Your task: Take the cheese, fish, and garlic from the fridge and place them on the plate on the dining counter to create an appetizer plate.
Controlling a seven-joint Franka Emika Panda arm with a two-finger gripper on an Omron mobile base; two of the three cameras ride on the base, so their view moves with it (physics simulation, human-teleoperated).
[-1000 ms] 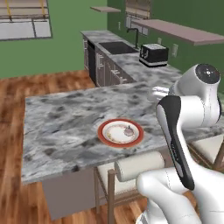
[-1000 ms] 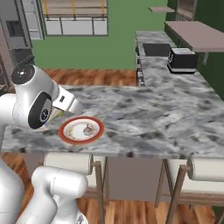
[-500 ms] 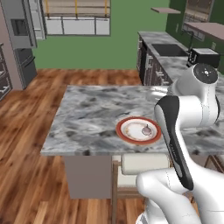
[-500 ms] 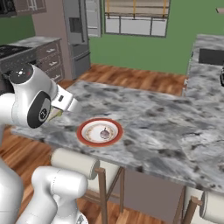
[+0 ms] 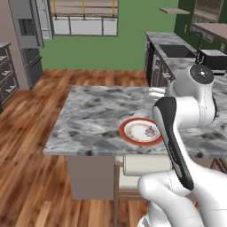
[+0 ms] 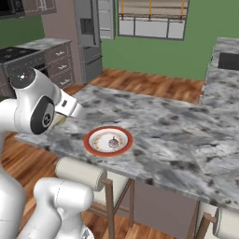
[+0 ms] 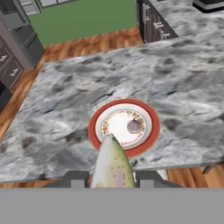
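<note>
The gripper (image 7: 112, 177) holds the fish (image 7: 113, 164) between its jaws, the fish's tip pointing toward 12 o'clock over the near rim of the plate (image 7: 97, 120). The plate sits near the front edge of the marble bench (image 5: 93, 115), with the garlic (image 7: 134, 126) lying on it right of centre. Cushioned stools (image 6: 80, 172) stand under the bench's near side. Beyond it are wood floor (image 5: 26, 133), green walls (image 5: 97, 48) and a window (image 5: 83, 17); the grey fridge (image 6: 88, 37) stands at 11 o'clock in the right base view.
</note>
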